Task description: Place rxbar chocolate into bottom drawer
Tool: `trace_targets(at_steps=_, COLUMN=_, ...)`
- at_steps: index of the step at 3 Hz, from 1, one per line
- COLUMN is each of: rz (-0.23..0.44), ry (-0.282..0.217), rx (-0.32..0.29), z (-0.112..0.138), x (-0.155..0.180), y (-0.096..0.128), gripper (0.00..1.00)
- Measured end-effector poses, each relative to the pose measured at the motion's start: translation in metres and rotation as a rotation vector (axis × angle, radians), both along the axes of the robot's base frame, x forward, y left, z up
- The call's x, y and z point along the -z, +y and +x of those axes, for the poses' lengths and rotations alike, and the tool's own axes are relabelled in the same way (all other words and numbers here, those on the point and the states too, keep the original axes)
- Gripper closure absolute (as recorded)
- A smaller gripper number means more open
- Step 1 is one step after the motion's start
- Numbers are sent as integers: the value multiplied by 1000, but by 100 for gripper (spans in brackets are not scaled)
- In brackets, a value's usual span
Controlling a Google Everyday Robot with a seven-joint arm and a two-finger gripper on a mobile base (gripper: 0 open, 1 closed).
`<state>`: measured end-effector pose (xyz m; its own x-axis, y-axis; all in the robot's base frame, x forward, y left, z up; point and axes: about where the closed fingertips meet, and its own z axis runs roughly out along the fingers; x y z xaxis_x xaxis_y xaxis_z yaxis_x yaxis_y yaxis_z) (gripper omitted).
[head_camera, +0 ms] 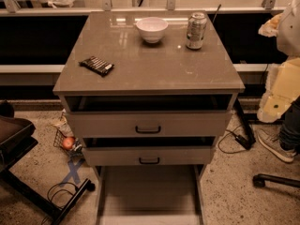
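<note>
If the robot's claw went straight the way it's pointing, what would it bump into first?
Probably the right edge of the cabinet top. The claw sits at the right edge, beside the cabinet top, and seems to point mostly down. Depth is unclear, so it might pass beside it instead.

white bowl (pixel 152 28) | silver soda can (pixel 196 30) just right of it | 2 upper drawers (pixel 187 124), black handles
</note>
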<state>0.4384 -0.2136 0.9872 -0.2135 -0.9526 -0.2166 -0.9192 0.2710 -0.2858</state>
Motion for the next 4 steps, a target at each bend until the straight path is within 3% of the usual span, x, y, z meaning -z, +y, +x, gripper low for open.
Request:
trace_targets(at_steps=1, rz=0, ry=0, rx=0, z=0, x=0, y=0, gripper=0)
trace_targets(at_steps=2, rz=46, ry=7, rx=-14, z=13, x=4, y=10, gripper=0)
trace_targets(at_steps=3, rz=146, ry=18, rx=-39, z=51, x=12, y=40, gripper=0)
trace_targets(at_steps=4, rz=274, ry=30, rx=-13, z=80, x=24, y=67, gripper=0)
